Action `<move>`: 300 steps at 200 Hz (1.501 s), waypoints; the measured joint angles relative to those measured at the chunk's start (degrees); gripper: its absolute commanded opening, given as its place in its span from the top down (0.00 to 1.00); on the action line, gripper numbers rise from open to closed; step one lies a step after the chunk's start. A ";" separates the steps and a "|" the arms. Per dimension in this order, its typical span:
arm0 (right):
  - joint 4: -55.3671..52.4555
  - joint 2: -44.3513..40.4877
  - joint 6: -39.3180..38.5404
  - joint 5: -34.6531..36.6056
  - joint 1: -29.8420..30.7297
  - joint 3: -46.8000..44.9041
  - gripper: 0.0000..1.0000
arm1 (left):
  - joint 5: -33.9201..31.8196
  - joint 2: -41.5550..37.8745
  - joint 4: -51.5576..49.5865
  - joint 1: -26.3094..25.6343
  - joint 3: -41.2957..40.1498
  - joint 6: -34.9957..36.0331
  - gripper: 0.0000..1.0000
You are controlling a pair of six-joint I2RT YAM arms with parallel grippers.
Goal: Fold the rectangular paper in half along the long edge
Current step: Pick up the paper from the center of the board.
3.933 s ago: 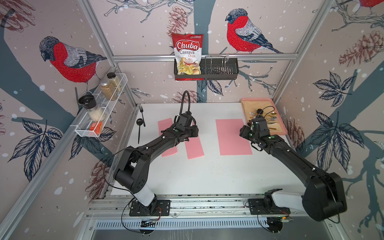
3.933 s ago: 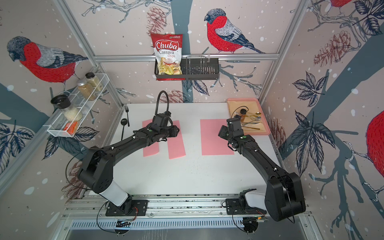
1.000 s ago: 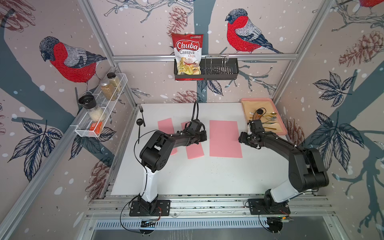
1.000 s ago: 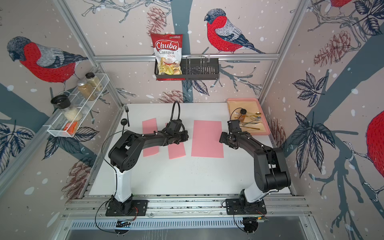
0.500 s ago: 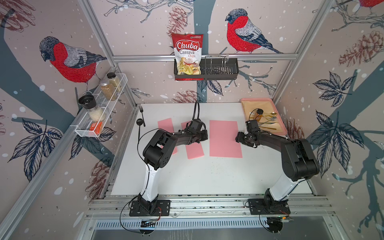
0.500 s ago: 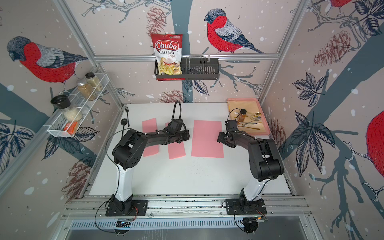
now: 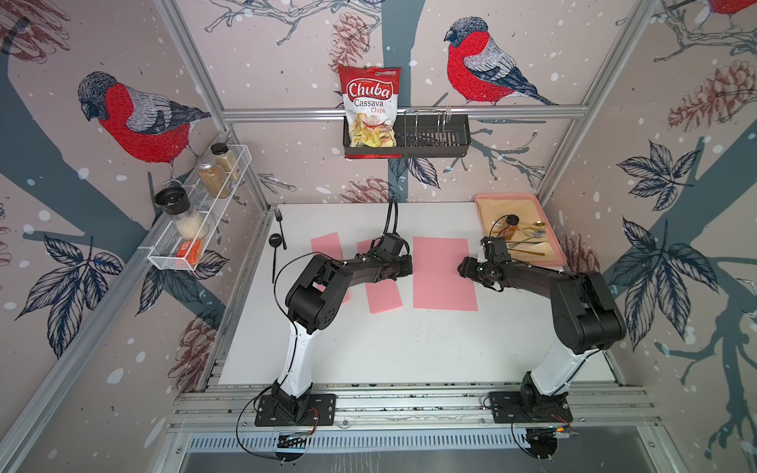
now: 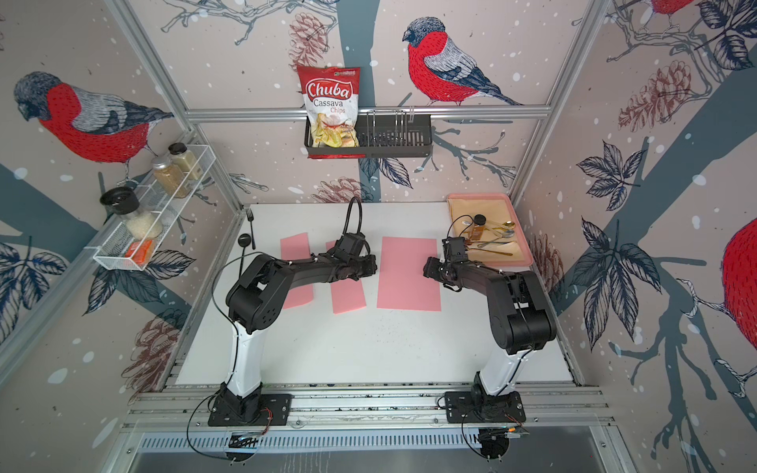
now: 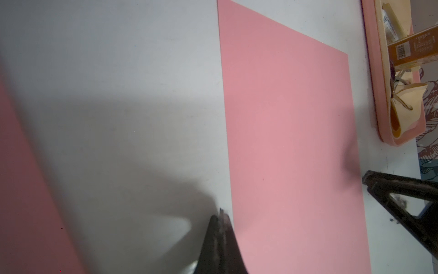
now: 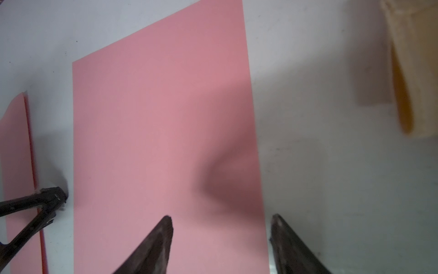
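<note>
left gripper (image 9: pixel 221 214): jaws pressed together, nothing pinched, tip parked just beside long edge of pink paper (image 9: pixel 284 123). right gripper (image 10: pixel 221 218): jaws spread, straddling opposite long edge, one finger (image 10: pixel 161 234) over paper, other over bare table (image 10: pixel 331 166). paper lies flat, unfolded, between both grippers. narrower pink sheet (image 7: pixel 384 295) sits behind left jaws. whether right fingers touch paper, can't tell.

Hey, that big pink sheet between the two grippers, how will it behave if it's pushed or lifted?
The big pink sheet lies dead flat on the smooth white table, so it's probably thin and floppy, drooping if lifted by one edge. Pushed from both edges, it would likely buckle upward rather than slide.
</note>
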 measured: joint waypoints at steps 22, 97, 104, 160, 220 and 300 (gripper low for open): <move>1.11 -0.11 0.35 -1.01 0.07 -0.55 0.33 | 0.15 0.33 0.63 -0.31 0.00 -0.02 1.00; 4.20 -0.46 1.16 -4.66 0.07 -2.32 0.33 | 0.09 1.20 2.16 -1.64 0.42 -0.15 1.00; 4.55 -0.50 1.27 -5.16 0.07 -2.47 0.33 | 0.11 1.33 2.16 -1.73 0.57 -0.15 1.00; 6.75 -0.50 2.51 -8.94 0.07 -3.54 0.34 | -0.20 1.62 2.08 -2.19 1.01 -0.13 1.00; 9.27 -0.20 3.89 -13.51 -0.04 -4.46 0.33 | -1.01 1.57 2.78 -2.62 0.57 -0.04 1.00; 11.19 1.27 5.31 -17.03 1.03 -3.96 0.34 | -1.20 1.60 0.90 -4.09 1.62 -0.26 1.00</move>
